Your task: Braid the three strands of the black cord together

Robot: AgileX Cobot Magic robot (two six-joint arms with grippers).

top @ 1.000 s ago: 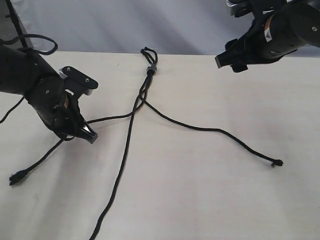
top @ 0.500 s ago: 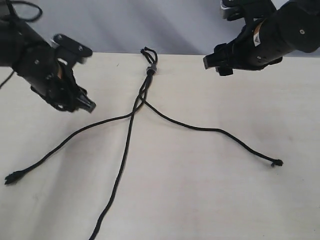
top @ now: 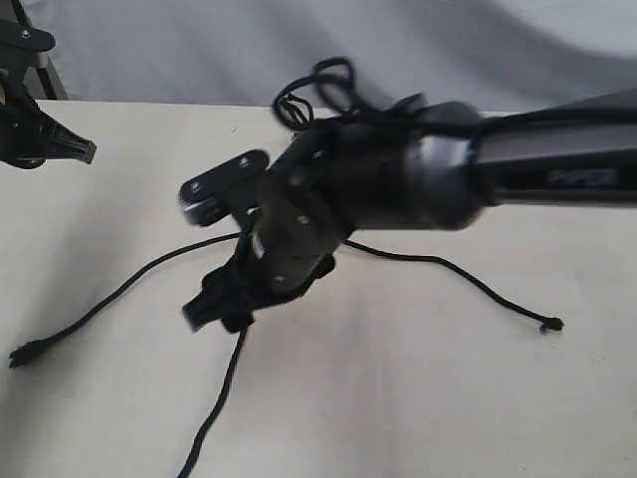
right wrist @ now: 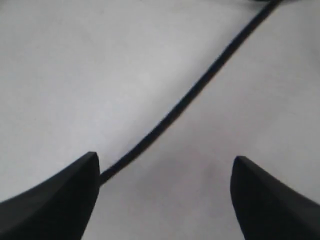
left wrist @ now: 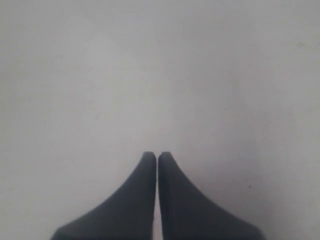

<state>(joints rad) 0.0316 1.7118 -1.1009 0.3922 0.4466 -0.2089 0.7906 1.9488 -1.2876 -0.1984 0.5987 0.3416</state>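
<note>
Three strands of the black cord lie spread on the table. The left strand (top: 109, 295) ends in a frayed tip at the left edge. The right strand (top: 448, 267) ends in a knotted tip. The middle strand (top: 214, 408) runs toward the front edge. My right arm hides the joining knot. My right gripper (top: 214, 317) has reached across the middle and hangs low over the middle strand. It is open (right wrist: 165, 157), with a strand (right wrist: 200, 85) passing beside one finger. My left gripper (top: 80, 151) is shut and empty (left wrist: 157, 155), far left and away from the cord.
The right arm's thick body (top: 398, 184) spans the table's middle, with its black cables (top: 333, 80) looping above. The pale table (top: 448, 398) meets a grey backdrop at the rear.
My right arm swung from the far right corner across to the middle and dropped over the middle strand. My left gripper drew back up and to the left, away from the left strand.
</note>
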